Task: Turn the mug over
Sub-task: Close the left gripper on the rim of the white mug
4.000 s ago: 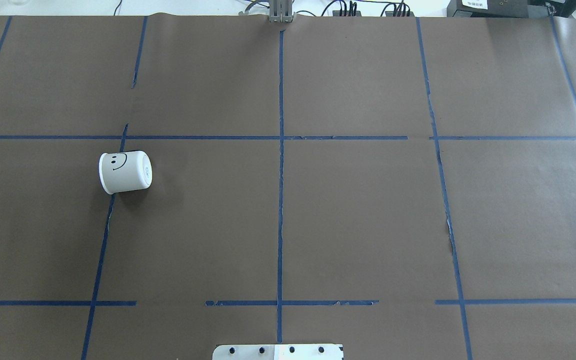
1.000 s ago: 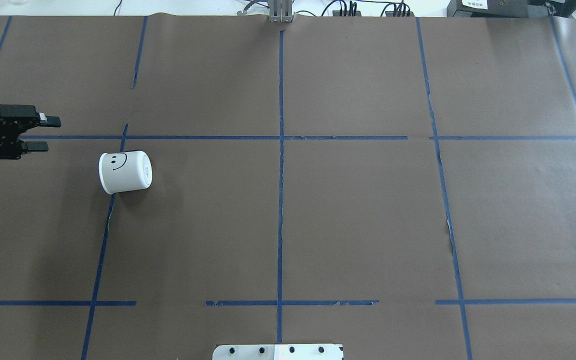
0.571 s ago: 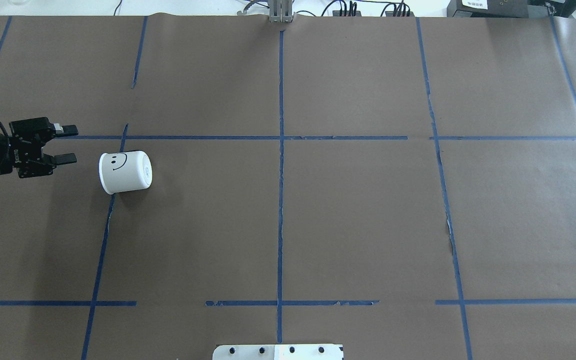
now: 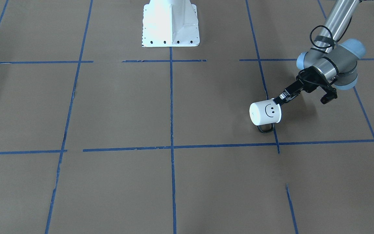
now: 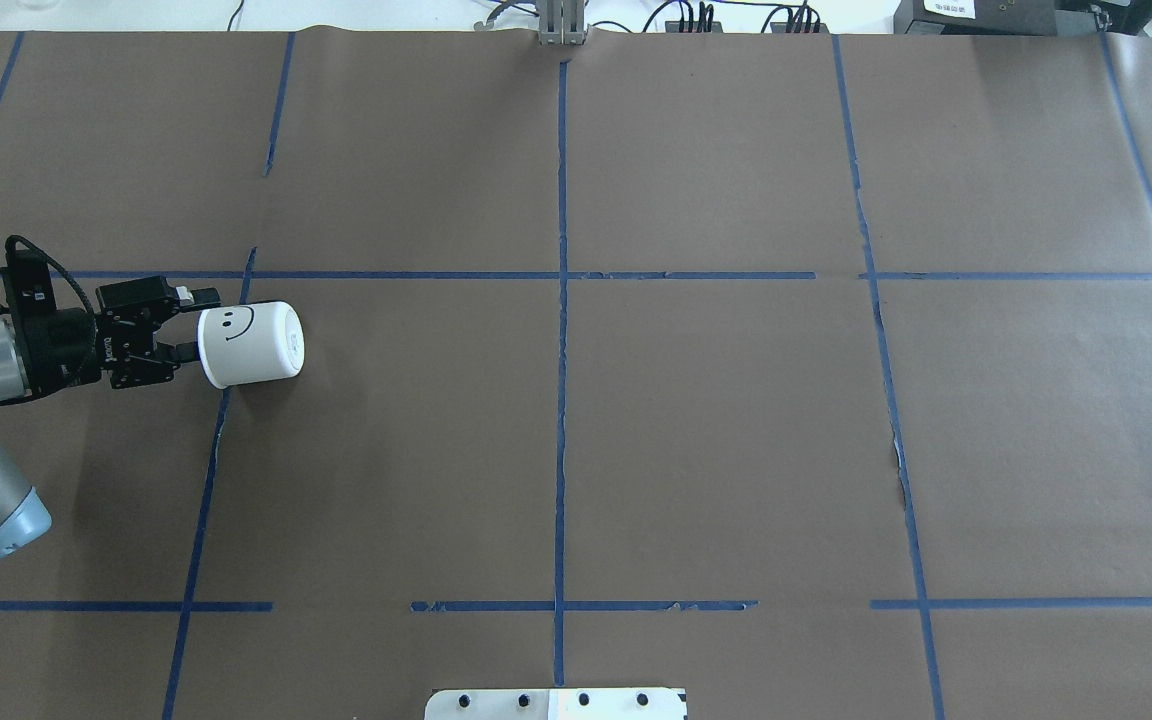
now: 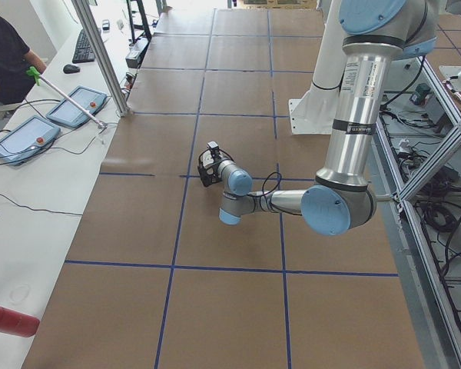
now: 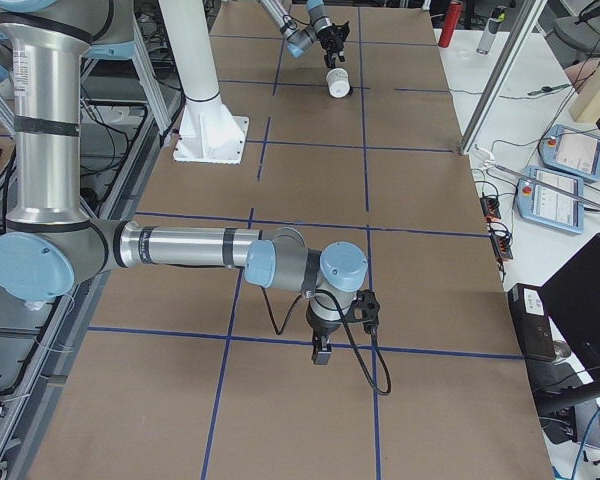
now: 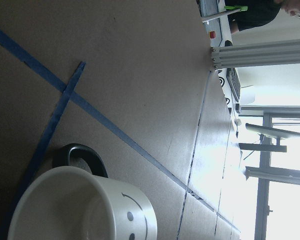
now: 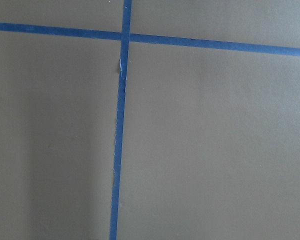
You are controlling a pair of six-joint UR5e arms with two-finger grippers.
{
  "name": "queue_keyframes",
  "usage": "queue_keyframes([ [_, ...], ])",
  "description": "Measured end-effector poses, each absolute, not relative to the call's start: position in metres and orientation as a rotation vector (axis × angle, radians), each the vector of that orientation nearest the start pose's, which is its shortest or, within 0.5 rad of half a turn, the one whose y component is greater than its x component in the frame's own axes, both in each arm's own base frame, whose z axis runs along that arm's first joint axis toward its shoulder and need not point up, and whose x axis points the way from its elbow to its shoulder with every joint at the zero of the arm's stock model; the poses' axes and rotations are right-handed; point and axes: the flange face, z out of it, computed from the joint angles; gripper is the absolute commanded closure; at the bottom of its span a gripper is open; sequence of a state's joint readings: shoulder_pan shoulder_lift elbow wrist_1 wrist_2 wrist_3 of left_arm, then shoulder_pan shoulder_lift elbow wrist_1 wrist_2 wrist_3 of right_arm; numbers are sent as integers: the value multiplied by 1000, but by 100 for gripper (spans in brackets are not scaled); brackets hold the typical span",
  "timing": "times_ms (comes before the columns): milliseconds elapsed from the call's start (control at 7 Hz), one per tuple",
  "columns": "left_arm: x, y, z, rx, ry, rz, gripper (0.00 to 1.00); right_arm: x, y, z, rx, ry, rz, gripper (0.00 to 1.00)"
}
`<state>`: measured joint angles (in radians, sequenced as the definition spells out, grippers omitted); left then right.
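The white mug [image 5: 251, 345] with a black smiley face lies on its side on the brown table. Its mouth faces my left gripper and its base points toward the table's middle. In the front view the mug [image 4: 265, 113] has its black loop handle [image 4: 265, 129] down at the table. My left gripper [image 5: 191, 323] is open, right at the mug's rim, with one finger [image 4: 279, 99] touching or almost touching it. The left wrist view shows the mug's pale inside [image 8: 65, 210]. My right gripper [image 7: 320, 350] hangs low over the table far from the mug; it is open.
Blue tape lines divide the brown paper into squares. The robot's white base plate [image 4: 170, 22] stands at the table's near middle edge. An operator's desk with tablets [image 6: 23, 138] runs along the far side. A red bottle [image 6: 8, 319] lies on that desk.
My left arm has come in from the left edge and moved right, up to the mug's mouth, with the gripper staying open. The mug has not moved.
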<state>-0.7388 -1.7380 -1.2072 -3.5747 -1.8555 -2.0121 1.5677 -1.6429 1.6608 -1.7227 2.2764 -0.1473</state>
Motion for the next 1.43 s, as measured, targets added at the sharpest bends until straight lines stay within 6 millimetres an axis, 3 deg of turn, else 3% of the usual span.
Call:
queue_keyframes([
  [286, 326, -438, 536, 68, 1839, -580, 11, 67, -450, 668, -77, -712, -97, 0],
  [429, 330, -440, 532, 71, 1851, -573, 21, 67, -450, 668, -77, -712, -97, 0],
  [571, 330, -440, 530, 77, 1874, -559, 68, 67, -450, 668, -77, -712, -97, 0],
  [714, 329, -439, 530, 83, 1896, -547, 100, 67, -450, 668, -77, -712, -97, 0],
  [1429, 328, -440, 528, 88, 1917, -555, 100, 67, -450, 668, -77, -712, -97, 0],
])
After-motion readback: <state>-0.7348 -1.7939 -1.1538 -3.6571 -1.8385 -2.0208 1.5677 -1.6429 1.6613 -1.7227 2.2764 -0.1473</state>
